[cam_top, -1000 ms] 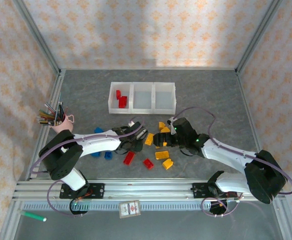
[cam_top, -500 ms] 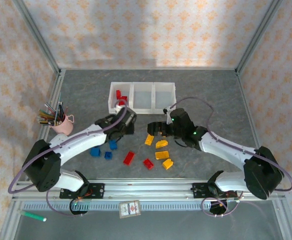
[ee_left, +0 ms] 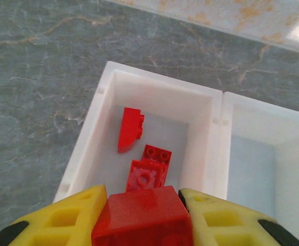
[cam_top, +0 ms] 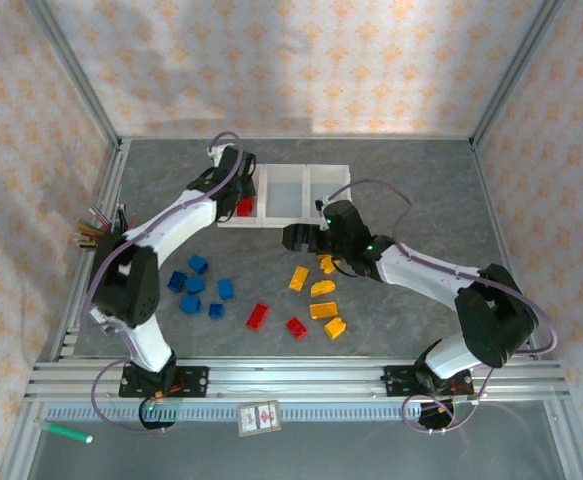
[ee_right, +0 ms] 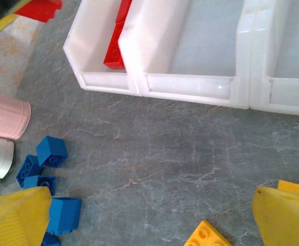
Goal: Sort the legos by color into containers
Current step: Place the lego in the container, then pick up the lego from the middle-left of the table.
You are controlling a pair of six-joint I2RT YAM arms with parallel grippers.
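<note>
Left to right. We see the left gripper (cam_top: 236,192) has swung off the loose pile mid-table (cam_top: 421,180) and gone to the far side. It now hangs at the left bin of the containers (cam_top: 284,170), fingers pinched tight on a red brick (ee_left: 141,218). So one more red is abt to join its colour, but it isn't dropped yet. The right gripper (cam_top: 297,237) has slid toward the far edge too, fingers spread wide w/ nothing between them, just short of the row's near wall.

The left wrist view gives us what the arm covers from above. A red wedge (ee_left: 130,129) and prob. two more red pieces (ee_left: 149,171) already lie in that bin. The right wrist view adds blue bricks (ee_right: 52,151) beside the pink cup (ee_right: 3,118). From the top we get what's left: two loose reds (cam_top: 258,316), blues toward the left edge, and orange-yellows (cam_top: 321,310) toward the near edge.
</note>
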